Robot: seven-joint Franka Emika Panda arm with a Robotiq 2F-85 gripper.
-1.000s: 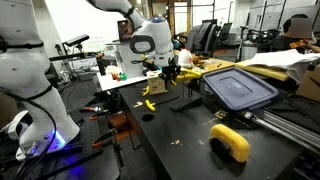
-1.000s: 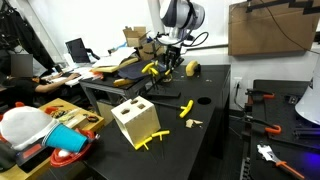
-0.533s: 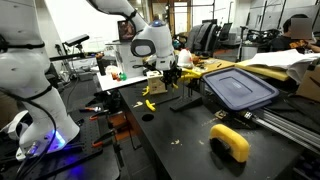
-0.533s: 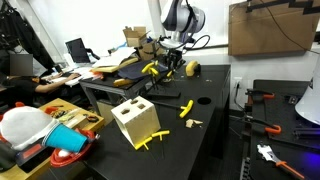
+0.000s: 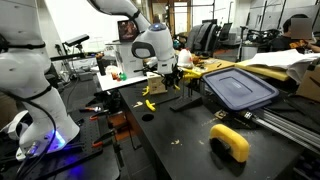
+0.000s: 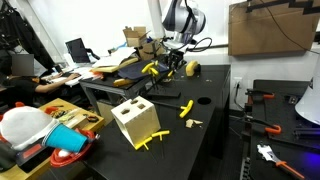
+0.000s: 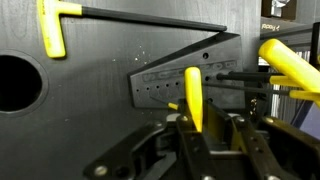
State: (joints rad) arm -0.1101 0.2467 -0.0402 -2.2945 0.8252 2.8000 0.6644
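Note:
My gripper (image 7: pixel 200 125) is shut on the yellow handle of a hex key (image 7: pixel 192 95), which stands upright between the fingers. Just beyond it lies a black key rack (image 7: pixel 175 80) with a row of small holes, and the key's tip is close over it. Another yellow-handled key (image 7: pixel 290 65) sits in the rack at the right. A third T-handle key (image 7: pixel 52 25) lies on the black table at the top left. In both exterior views the gripper (image 5: pixel 170 76) (image 6: pixel 170 65) hangs low over the far part of the table.
A round hole (image 7: pixel 15 85) opens in the tabletop at the left. A loose yellow key (image 5: pixel 150 103) lies near the table edge. A grey bin lid (image 5: pixel 238 87), a yellow object (image 5: pixel 232 142) and a wooden block (image 6: pixel 135 122) also stand on the table.
The gripper has drifted slightly sideways over the rack with the key still in it. Nothing else has moved.

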